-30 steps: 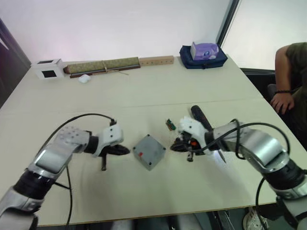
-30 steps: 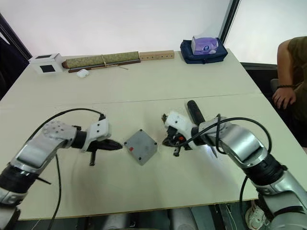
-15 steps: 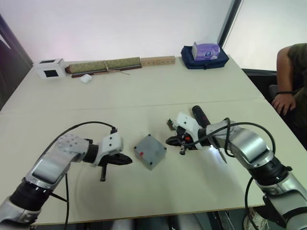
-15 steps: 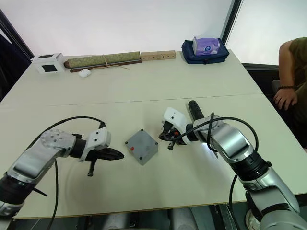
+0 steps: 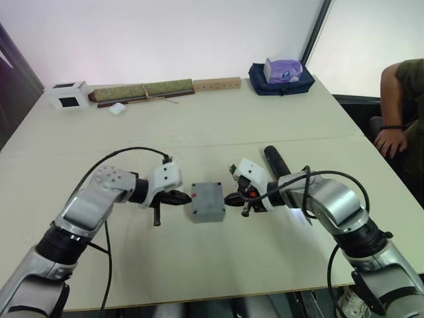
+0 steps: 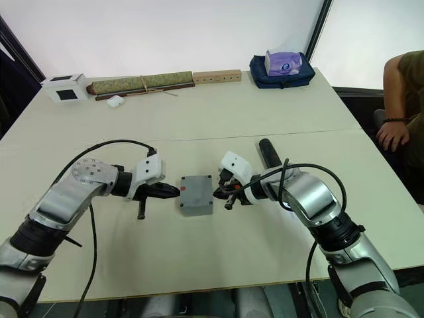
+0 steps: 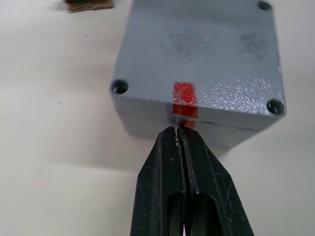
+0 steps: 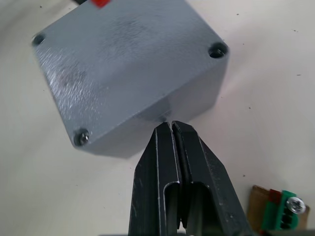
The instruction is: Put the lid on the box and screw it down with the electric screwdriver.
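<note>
The grey lid [image 7: 206,49] with its red mark [image 7: 184,93] sits on the box [image 5: 207,213], squared up at the table's middle. From the left, my left gripper [image 7: 178,132] is shut and empty, its tips touching the box's side just under the red mark. My right gripper [image 8: 170,129] is shut and empty too, its tips against the opposite side. The black electric screwdriver [image 5: 275,161] lies on the table behind my right forearm, partly hidden by it, with a light glowing at its near end [image 5: 295,209].
A small green circuit board [image 8: 278,210] lies beside my right gripper. Along the far edge stand a white carton [image 5: 67,95], a long green roll [image 5: 142,89], a wooden block [image 5: 216,83] and a navy bag [image 5: 281,74]. A person [image 5: 401,99] sits at the right.
Both shut grippers have closed in on the box from either side. The box has turned from a diamond stance to square and shifted slightly toward the far edge.
</note>
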Motion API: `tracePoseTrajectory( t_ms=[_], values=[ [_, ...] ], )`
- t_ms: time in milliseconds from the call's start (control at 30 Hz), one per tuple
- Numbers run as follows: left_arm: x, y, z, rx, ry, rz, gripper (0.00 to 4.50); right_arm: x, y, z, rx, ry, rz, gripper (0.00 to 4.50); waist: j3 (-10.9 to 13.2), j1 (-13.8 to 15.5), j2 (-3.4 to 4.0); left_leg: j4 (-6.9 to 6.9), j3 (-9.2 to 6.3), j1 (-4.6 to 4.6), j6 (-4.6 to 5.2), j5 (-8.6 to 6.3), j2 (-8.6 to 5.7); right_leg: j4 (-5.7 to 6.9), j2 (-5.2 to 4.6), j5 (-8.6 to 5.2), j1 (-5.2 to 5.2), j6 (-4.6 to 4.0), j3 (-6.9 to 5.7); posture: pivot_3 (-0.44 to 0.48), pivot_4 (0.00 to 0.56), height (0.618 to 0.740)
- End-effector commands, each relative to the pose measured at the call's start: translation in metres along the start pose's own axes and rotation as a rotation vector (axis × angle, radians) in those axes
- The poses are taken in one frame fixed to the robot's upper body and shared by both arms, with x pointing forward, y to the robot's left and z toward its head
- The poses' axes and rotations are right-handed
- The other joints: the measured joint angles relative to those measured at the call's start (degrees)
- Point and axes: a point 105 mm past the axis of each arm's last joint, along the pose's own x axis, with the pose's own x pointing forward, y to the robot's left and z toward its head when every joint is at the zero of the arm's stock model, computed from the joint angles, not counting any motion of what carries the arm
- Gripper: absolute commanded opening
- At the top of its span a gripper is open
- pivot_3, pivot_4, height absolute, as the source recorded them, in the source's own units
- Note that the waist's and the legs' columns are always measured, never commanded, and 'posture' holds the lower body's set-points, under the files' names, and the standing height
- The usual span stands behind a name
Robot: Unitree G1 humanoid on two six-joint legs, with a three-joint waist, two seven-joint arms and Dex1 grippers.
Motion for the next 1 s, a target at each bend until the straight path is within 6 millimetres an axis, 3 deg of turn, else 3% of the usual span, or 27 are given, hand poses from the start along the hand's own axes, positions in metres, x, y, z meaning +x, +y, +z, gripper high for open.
tracePoseTrajectory(
  t_ms=[33,300,733,833,1000],
  values=[
    [-0.002,0.001,0.012,0.058,-0.042,0.003,0.00,0.001,0.016,0.018,-0.051,-0.064,0.057,0.02,0.0,0.1,0.00,0.00,0.00,0.00,0.00,0.00,0.00,0.00,0.00,0.00,0.00,0.00,0.00,0.000,0.150,0.740],
    [-0.008,-0.014,0.002,0.044,-0.025,-0.038,0.00,0.002,0.017,0.020,-0.053,-0.070,0.057,0.02,0.0,-0.1,0.00,0.00,0.01,0.01,0.00,0.00,0.02,0.00,0.00,0.00,0.00,0.00,0.01,0.000,0.150,0.740],
    [-0.014,-0.016,-0.010,0.031,-0.010,-0.030,0.00,0.003,0.015,0.021,-0.067,-0.071,0.047,0.02,0.0,0.0,0.00,0.00,0.01,0.00,0.00,0.00,0.01,0.02,-0.01,0.00,0.00,0.00,0.00,0.000,0.150,0.740],
    [-0.024,-0.015,-0.015,0.039,0.005,-0.004,0.00,-0.015,0.003,0.019,-0.103,-0.077,-0.018,0.02,0.0,0.0,0.01,0.00,0.01,0.00,0.00,0.00,0.01,0.01,-0.02,0.00,0.00,0.00,0.00,0.000,0.150,0.740],
    [-0.039,-0.016,-0.009,0.043,-0.038,0.019,0.00,-0.044,-0.004,0.036,-0.181,-0.221,-0.135,0.02,0.0,0.1,0.00,-0.01,0.01,0.00,0.00,0.00,0.01,0.00,-0.04,0.00,0.00,0.00,0.00,0.000,0.150,0.740]
  ],
)
